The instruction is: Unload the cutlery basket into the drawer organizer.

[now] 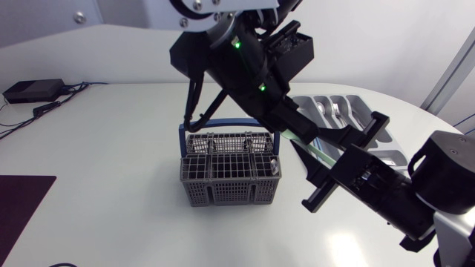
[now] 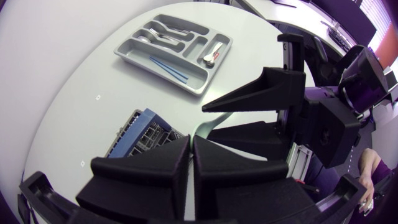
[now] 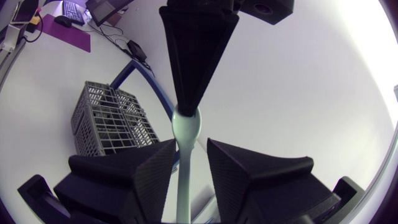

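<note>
Cutlery basket (image 1: pixel 230 176) sits mid-table (image 1: pixel 111 148), a grey lattice with its blue handle standing upright and its long side running across the head view.

Just to its right, up in the air, my left gripper (image 2: pixel 191 140) comes in from above with its fingers pressed almost together. From the right wrist view they are clamped on the oval bowl of a pale green spoon (image 3: pixel 186 124).

And there is the spoon itself, (image 1: pixel 320 150) off the table between the basket and the tray. Its long axis slants across the head view, with the bowl end up and back toward the left gripper. The handle points down and forward, straight into my right arm's reach.

Over to the right gripper (image 3: pixel 191 144): its fingers stand apart, one on either side of the handle. The handle runs close along one finger, and a clear gap shows at the other, so no grip here.

Farthest right and back is the drawer organizer (image 1: pixel 304 100), a grey tray. In the left wrist view it (image 2: pixel 121 51) holds metal cutlery in the narrow compartments and blue sticks (image 2: pixel 171 68) along the long one.
</note>
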You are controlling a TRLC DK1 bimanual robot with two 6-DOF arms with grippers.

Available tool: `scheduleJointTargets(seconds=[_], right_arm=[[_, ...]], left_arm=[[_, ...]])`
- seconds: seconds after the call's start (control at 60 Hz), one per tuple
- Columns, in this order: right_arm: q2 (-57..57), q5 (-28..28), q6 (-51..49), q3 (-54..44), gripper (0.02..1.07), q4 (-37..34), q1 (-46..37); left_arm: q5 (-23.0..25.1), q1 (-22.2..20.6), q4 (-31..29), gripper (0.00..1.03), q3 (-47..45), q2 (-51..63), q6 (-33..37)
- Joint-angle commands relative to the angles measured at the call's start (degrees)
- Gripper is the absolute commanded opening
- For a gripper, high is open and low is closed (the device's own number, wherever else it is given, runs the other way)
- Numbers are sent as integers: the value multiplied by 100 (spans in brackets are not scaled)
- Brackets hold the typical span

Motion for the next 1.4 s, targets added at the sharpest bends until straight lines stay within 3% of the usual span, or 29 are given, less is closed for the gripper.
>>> scheduleJointTargets(seconds=[0.0,0.2,0.583,0.833,0.983,1.15,1.3,1.383], right_arm=[[93,47,-112,-45,38,106,-18],[137,47,-130,-71,38,89,-71],[128,29,-147,-150,8,98,-150],[110,-23,-147,-185,7,80,-168],[-39,-164,-147,-256,7,-17,-265],[-461,-973,-68,-256,7,-632,-1012],[-716,-1992,-51,-176,7,-1177,-2005],[-725,-2590,-60,-89,7,-1379,-2611]], left_arm=[[49,-33,-69,3,240,85,-156],[23,-33,-121,3,354,59,-103],[14,-24,-121,3,266,76,-77],[14,-24,-104,4,319,50,-77],[14,82,-69,40,460,-99,-86],[14,257,98,75,416,-407,-51],[40,460,178,79,249,-627,11],[418,539,160,79,-59,-627,28]])
